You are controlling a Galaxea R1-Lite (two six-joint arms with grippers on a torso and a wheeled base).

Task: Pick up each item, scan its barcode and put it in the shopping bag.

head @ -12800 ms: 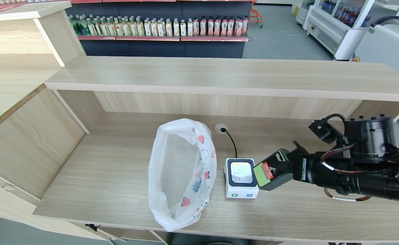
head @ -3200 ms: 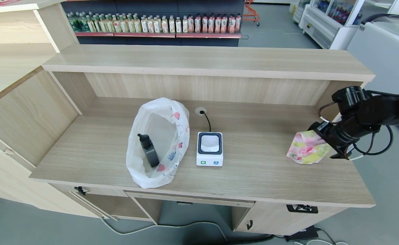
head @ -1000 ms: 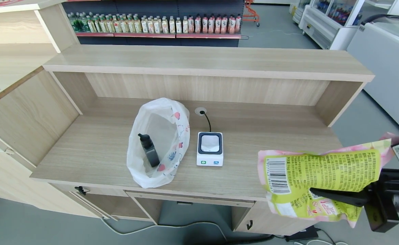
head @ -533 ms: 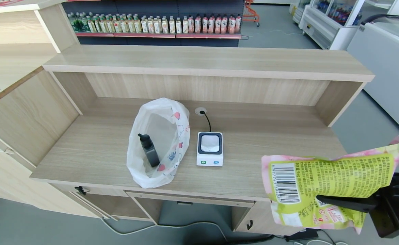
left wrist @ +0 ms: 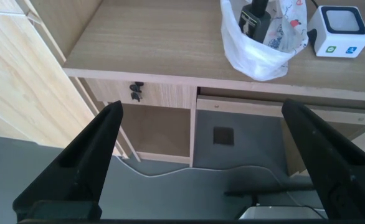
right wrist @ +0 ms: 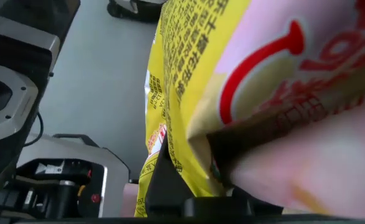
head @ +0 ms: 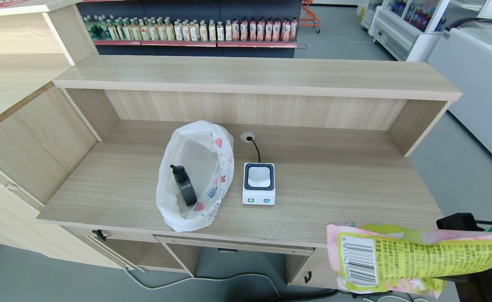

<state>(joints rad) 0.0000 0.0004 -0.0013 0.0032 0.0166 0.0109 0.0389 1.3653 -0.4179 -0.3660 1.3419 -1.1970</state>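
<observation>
Holding a yellow and pink snack bag [head: 414, 262], the right gripper [right wrist: 210, 158] has its dark jaws pinched tight on one end of the pack. The snack bag hangs out in the air off the near right corner of the wooden counter [head: 334, 188], lying almost flat. Its barcode [head: 360, 261] faces up.

The left gripper [left wrist: 207, 162] hangs higher than the counter top, in front of the counter, over the grey floor [left wrist: 170, 193]. Its two dark jaws stand wide apart with nothing between them. Just past it is a cupboard front with a small key [left wrist: 134, 91] in the lock.

On the counter top sits a white plastic shopping bag [head: 195, 176] with little red pictures on it. Its mouth is open toward the robot. A dark pump bottle [head: 184, 185] stands inside it. Just beside the shopping bag, on the robot's right, is a small white scanner [head: 259, 183] with a dark window on top. A black cord [head: 254, 149] runs from the scanner back to a round hole in the wood. The snack bag is well apart from both.

Behind the counter top rises a wooden wall with a long upper ledge [head: 250, 75]. Far back in the shop, rows of drink bottles [head: 195, 30] fill a red shelf, and white freezers [head: 414, 25] stand on the far right.
</observation>
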